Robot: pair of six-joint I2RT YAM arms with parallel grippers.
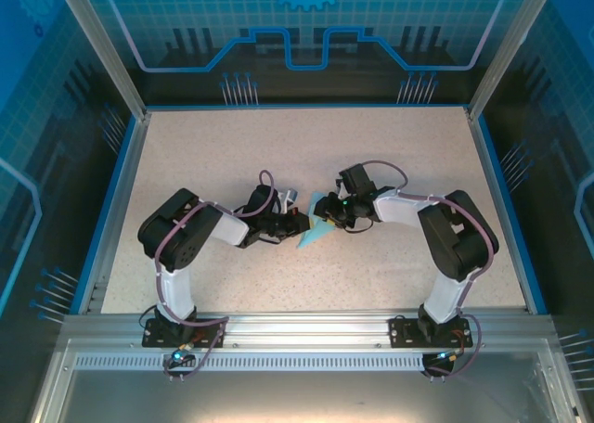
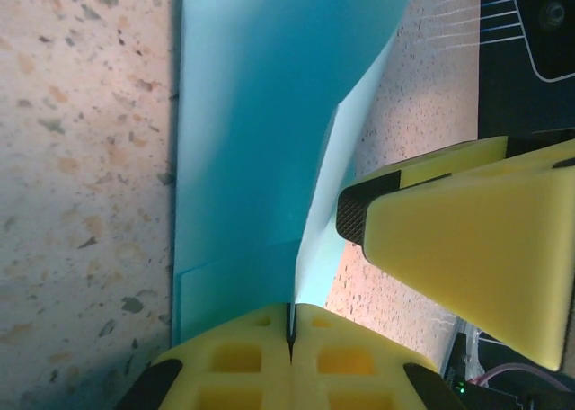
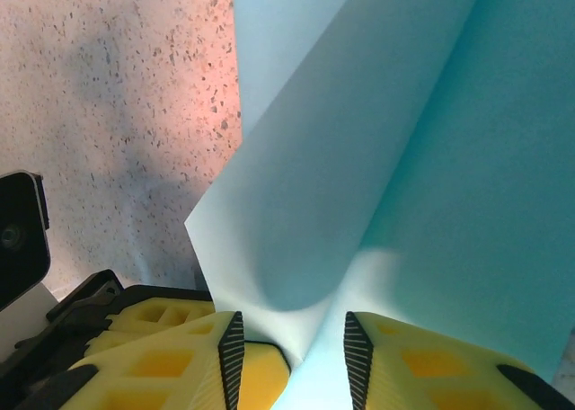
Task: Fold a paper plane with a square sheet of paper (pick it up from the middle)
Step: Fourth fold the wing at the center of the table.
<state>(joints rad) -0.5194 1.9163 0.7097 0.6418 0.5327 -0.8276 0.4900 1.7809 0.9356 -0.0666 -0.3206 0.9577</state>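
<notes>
**Sheet of paper** (image 1: pixel 315 231): pale blue, folded to a pointed triangle, at the middle of the speckled table (image 1: pixel 390 154), between the two grippers.

**Left gripper** (image 2: pixel 290 327): jaws closed flat on the near edge of the sheet. The sheet extends away from the fingers as a broad panel with a lighter flap alongside.

**Right gripper** (image 3: pixel 292 356): jaws parted, with a curled fold of the sheet lying in the gap between the pads. In the left wrist view, one of its fingers (image 2: pixel 449 239) stands just beside the flap.
</notes>
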